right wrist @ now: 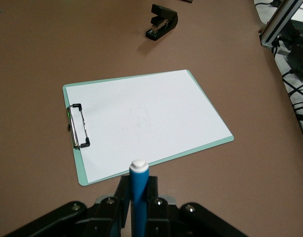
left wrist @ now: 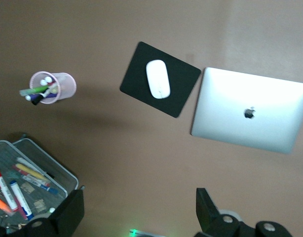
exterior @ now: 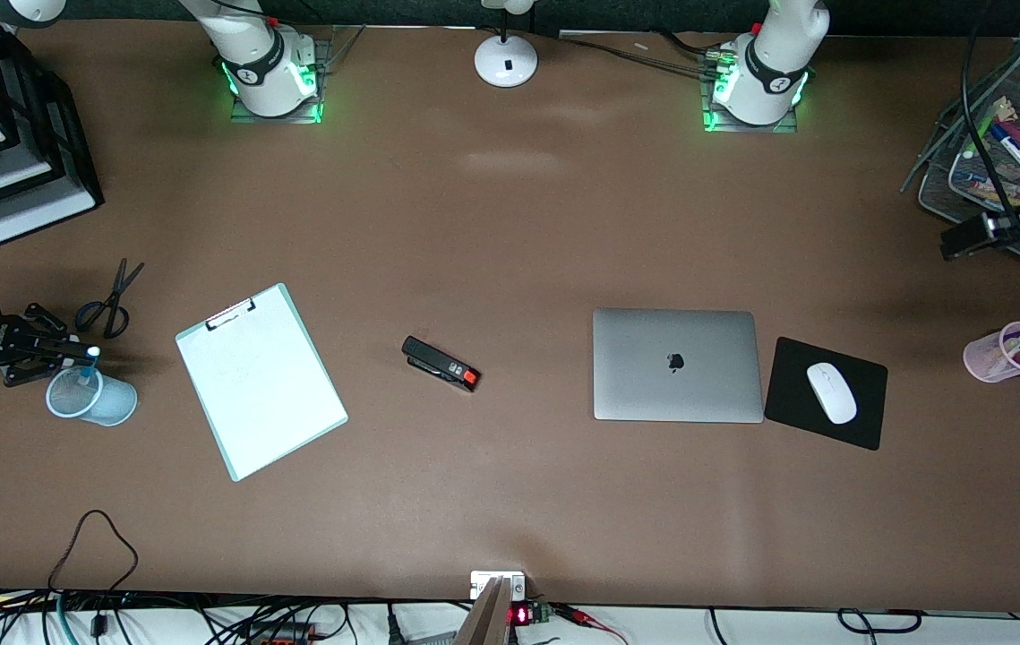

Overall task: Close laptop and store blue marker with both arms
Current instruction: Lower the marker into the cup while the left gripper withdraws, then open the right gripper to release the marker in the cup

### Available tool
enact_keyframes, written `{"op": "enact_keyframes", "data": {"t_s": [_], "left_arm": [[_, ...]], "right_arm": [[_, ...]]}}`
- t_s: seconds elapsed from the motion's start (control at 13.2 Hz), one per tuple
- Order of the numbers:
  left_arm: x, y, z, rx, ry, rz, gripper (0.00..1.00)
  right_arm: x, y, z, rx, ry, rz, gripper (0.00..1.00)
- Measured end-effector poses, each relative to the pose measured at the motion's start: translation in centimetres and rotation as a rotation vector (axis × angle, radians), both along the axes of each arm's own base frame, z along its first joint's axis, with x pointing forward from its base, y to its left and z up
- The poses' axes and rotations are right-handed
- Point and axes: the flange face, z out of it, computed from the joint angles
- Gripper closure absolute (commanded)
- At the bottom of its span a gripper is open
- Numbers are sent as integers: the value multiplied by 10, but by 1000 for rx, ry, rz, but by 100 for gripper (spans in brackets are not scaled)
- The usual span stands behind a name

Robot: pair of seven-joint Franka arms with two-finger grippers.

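1. The laptop (exterior: 677, 365) lies shut on the bench (exterior: 510, 224), beside the mouse pad (exterior: 826, 391); that half looks done.
2. The right tool (exterior: 84, 354) grips the blue marker (right wrist: 138, 195) over the mesh cup (exterior: 90, 397); release remains.
3. The left tool (left wrist: 136, 212) moves, spread and empty, over the bench near the wire tray (exterior: 1002, 134).
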Motion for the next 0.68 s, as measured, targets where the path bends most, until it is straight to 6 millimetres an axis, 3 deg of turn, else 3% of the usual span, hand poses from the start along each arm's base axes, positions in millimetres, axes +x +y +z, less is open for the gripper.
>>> {"op": "enact_keyframes", "data": {"t_s": [0.15, 0.3, 0.68], "left_arm": [[-9, -4, 6, -19, -2, -10, 0], [-24, -10, 8, -17, -22, -35, 0], [-66, -2, -2, -71, -5, -96, 0]], "right_arm": [[9, 6, 7, -1, -49, 41, 100], [13, 8, 1, 7, -67, 62, 99], [9, -11, -14, 19, -86, 58, 96]]}}
